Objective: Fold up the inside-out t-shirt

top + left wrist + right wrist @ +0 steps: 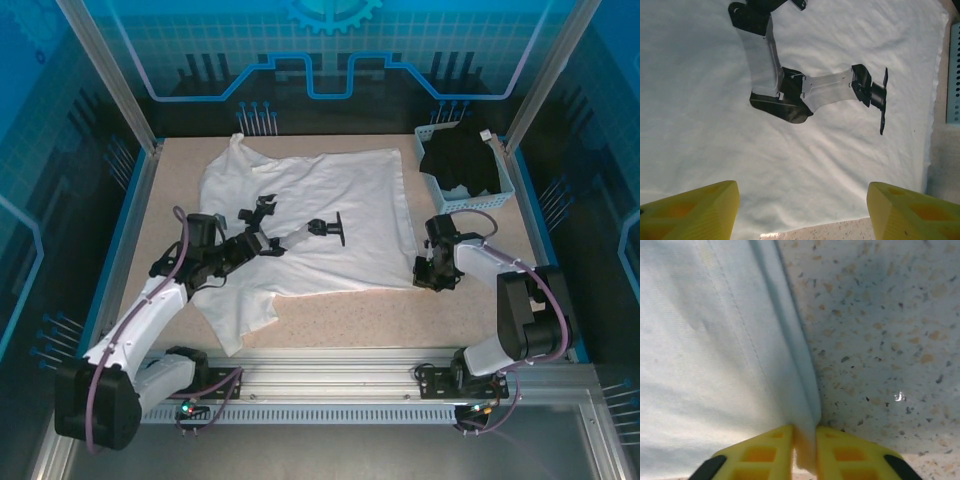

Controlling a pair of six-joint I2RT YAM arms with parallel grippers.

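Two pincers, two states.

Right pincer (pixel 805 447): fingers together, clamped on the folded edge of the inside-out t-shirt (pixel 340 185). The wrist view has a sliver of white cloth squeezed between the yellow fingers (pixel 755 455), and a stitched line runs along the edge ahead of them. Cloth lies on the side of this pincer toward the other arm, bare speckled tabletop (pixel 880 340) on its outer side. The pincer sits low; can't tell if it touches the surface.

Left pincer (pixel 802 207): fingers wide apart, gripping nothing, hanging over the shirt near its close edge. A strip of tabletop shows just under the gap. Ahead of it on the cloth is a jointed black-and-silver piece (pixel 825 90), with two silver links, black joints, and a flat black plate at the end on the right pincer's side. It is clear of the fingers. Can't tell what it is.

Shirt: spread mostly flat and wrinkled between the two pincers, and it reaches well past the left one on the far side. One flap trails back past the left pincer toward the arm bases.

Beyond the right pincer, near the shirt's far corner, is a pale basket (pixel 475 200) with a black garment (pixel 460 160) spilling over its rim. It is apart from both pincers.
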